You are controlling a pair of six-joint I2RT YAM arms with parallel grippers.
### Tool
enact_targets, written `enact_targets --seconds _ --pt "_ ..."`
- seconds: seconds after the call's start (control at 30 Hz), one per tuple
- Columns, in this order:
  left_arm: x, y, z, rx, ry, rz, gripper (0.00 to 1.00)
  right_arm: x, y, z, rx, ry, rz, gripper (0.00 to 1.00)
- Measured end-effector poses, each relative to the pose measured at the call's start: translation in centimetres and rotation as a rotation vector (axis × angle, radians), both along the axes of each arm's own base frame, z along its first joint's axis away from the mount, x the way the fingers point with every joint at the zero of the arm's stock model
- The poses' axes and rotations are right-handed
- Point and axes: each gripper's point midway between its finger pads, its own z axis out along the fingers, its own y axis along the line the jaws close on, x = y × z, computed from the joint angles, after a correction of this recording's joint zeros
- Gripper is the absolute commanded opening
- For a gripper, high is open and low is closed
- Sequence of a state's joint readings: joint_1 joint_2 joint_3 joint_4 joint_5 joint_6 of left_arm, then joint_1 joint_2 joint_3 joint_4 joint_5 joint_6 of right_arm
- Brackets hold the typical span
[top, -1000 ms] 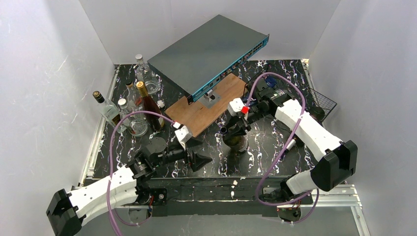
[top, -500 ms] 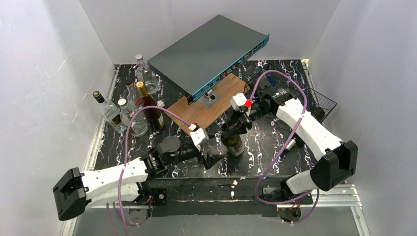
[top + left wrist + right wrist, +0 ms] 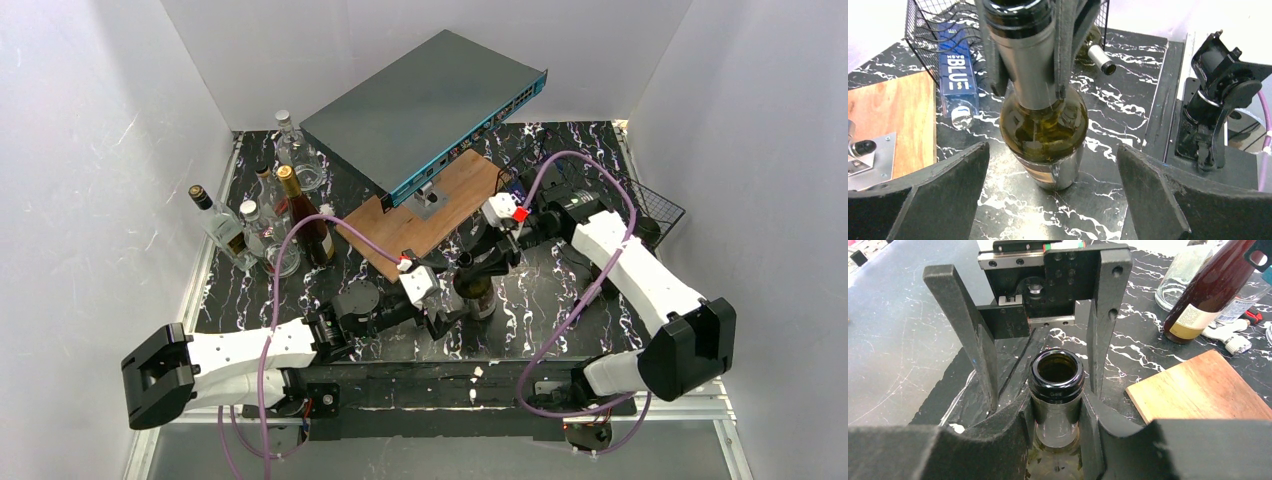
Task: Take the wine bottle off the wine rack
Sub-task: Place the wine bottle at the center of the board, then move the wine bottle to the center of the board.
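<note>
- Right gripper (image 3: 1056, 416) jaws pinch the wine bottle (image 3: 1056, 374) by the neck, just under its open mouth
- Left gripper (image 3: 447, 315) jaws spread wide either side of the bottle's body, bare table (image 3: 1100, 210) in both gaps
- Wooden board (image 3: 898, 115) edge just outside one left jaw; wine rack (image 3: 660, 207) beyond the bottle, apart from it
- "BLUE" reads on a clear bottle (image 3: 959, 80) lying by the rack
- Wine bottle stands on the table, long axis tilted, mouth up

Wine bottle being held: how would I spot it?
Find the brown wooden board at centre. In front stands a green glass wine bottle, neck clamped in the right pincer. Unlike the capped bottles at far left, its mouth is open.
</note>
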State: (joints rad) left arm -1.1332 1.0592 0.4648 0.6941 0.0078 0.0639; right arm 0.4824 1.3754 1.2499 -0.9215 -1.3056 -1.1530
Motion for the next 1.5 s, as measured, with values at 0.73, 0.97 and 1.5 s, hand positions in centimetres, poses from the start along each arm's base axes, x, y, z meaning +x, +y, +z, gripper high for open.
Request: enact_targets --seconds 0.73,0.97,1.5 --pt "1.2 -1.6 0.0 -0.004 -0.006 0.024 0.98 1.0 -4.1 1.2 0.063 -0.039 -0.163 0.76" --pt "1.5 -2.3 0.3 -0.006 -0.002 0.024 0.98 2.1 -5.8 2.5 0.091 -0.035 -0.244 0.79" --pt "3.1 -6.2 5.4 -0.012 0.048 0.025 0.98 9.0 -14.3 4.1 0.125 0.100 -0.648 0.80"
